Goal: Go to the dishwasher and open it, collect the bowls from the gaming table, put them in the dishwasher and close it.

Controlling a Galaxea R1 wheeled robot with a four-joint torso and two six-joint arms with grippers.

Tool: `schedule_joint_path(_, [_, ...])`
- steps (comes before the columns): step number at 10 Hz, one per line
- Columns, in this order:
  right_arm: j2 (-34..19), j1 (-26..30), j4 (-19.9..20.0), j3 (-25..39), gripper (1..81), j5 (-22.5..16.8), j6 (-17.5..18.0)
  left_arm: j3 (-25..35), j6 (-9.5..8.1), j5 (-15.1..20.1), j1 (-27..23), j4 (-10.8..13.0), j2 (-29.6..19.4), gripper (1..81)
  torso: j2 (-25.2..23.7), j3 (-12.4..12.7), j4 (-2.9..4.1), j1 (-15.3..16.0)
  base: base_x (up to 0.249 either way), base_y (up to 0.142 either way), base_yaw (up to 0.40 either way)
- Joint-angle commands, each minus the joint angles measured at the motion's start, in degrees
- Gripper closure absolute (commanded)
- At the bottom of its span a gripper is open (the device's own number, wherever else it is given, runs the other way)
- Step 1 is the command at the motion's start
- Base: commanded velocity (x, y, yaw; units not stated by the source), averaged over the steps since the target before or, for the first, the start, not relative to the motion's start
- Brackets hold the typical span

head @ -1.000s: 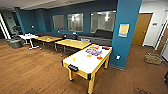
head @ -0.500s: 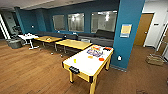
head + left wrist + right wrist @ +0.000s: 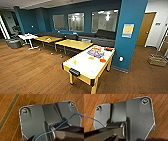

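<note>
Jaws hidden behind wrist plates; bowls on gaming table blurred.

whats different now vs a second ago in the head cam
The whole head view has shifted, so the camera moved with the robot: the gaming table sits a little larger and lower in the picture, which suggests the robot has come nearer. Nothing was taken hold of or let go. The things on its white top, an orange bowl among them, and the wooden tables behind lie as before.
</note>
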Motion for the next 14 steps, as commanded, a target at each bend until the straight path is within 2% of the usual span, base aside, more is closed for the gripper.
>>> schedule_joint_path(1, [0.3,2.7,0.3,0.0,1.0,-3.2,-0.1,-0.2,0.19,2.9,-2.7,-0.2,0.0,1.0,0.0,0.0,0.0,0.0,0.124,0.075,0.0])
schedule_joint_path(14, [0.0,2.6,0.3,0.0,1.0,-3.2,-0.1,-0.2,0.19,2.7,-2.7,-0.3,-0.1,1.0,0.0,0.0,0.0,0.0,0.123,0.074,0.0])
